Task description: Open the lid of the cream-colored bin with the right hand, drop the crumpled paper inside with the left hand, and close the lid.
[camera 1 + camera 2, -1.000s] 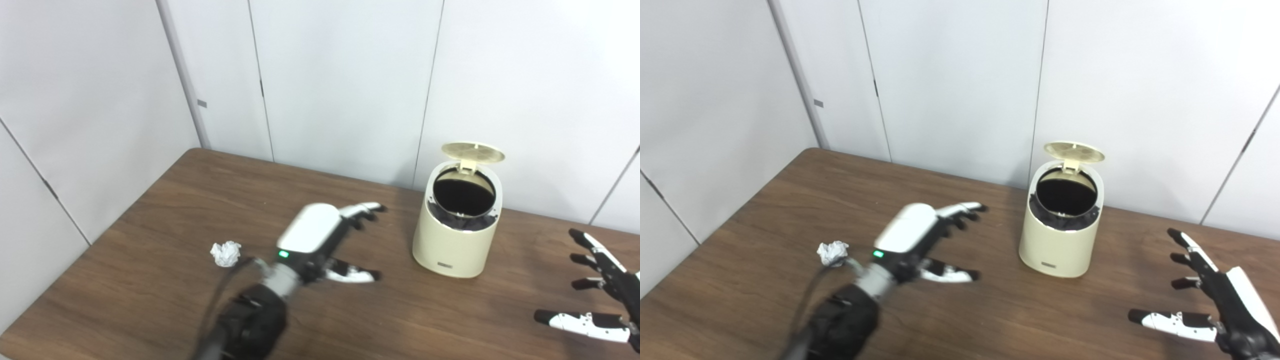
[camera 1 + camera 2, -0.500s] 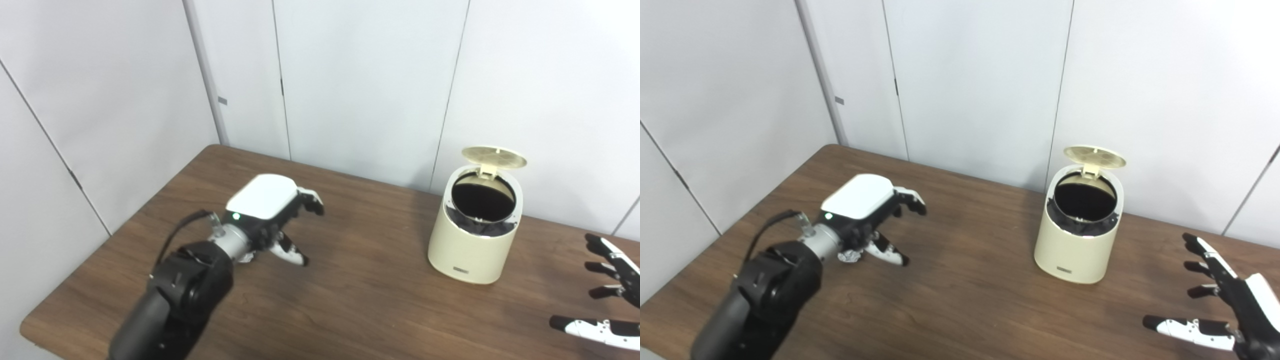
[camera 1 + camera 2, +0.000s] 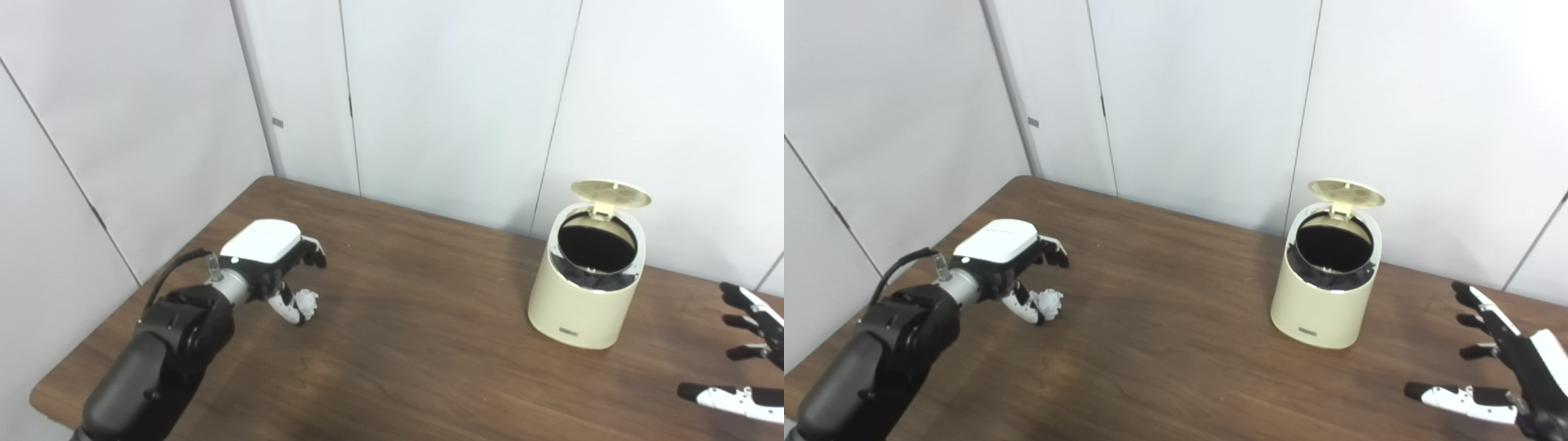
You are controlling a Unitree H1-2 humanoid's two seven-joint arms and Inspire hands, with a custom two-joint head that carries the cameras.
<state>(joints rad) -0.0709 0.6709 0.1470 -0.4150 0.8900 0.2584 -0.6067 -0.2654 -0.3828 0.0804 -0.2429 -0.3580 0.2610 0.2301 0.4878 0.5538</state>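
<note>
Probably lab: white wall panels [image 3: 441, 92], wooden table [image 3: 429, 343]

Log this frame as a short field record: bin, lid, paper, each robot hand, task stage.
bin: cream-colored bin, upright on the table
lid: lid raised, opening exposed
paper: crumpled paper on the table, at the left robot hand's fingertips
left robot hand: left robot hand curled over the paper, grasp not confirmed
right robot hand: right robot hand open, apart from the bin
stage: lid open; paper not yet dropped

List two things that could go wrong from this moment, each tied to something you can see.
1. The left robot hand curls over the crumpled paper without clearly enclosing it; the light ball could slip out.
2. The cream-colored bin stands far across the table; the paper could drop during carry.
</note>
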